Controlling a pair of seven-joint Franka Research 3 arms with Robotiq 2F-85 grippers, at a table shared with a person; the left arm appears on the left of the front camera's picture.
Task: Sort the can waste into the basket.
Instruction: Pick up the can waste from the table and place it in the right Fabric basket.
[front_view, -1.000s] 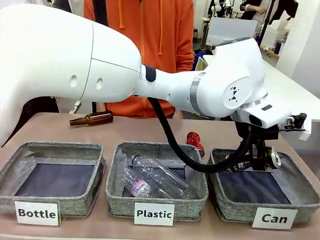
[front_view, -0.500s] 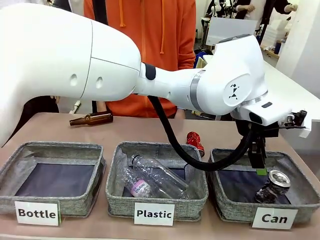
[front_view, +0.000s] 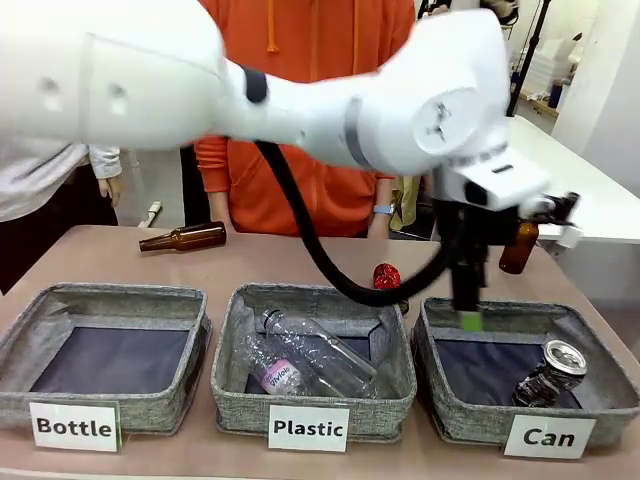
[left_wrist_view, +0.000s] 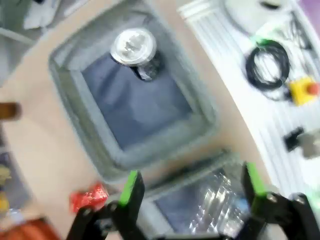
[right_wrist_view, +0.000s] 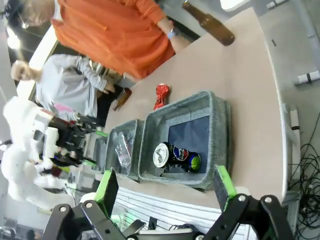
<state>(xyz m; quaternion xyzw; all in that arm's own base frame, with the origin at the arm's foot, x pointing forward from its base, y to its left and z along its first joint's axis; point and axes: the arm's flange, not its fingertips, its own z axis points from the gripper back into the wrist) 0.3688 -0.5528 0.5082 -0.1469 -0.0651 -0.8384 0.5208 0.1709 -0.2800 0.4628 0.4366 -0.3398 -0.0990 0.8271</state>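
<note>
basket (front_view: 465, 425): grey woven fabric, dark blue-grey lining, white label with black "Can"
dark can (front_view: 545, 375): dark body with blue, green and red print, silver end
red can (front_view: 386, 277): shiny red
Bottle basket (front_view: 110, 295): same grey weave and dark lining, white label with black print
Plastic basket (front_view: 225, 390): same grey weave, white label with black print
plastic bottles (front_view: 320, 355): clear, one with a pink and white wrapper
glass bottle (front_view: 185, 238): brown
left gripper (left_wrist_view: 192, 180): black, bright green pads
right gripper (right_wrist_view: 165, 182): black, bright green pads
arm (front_view: 300, 100): white, black cable
surface (front_view: 300, 262): pale pinkish brown
hoodie (front_view: 345, 205): orange
</note>
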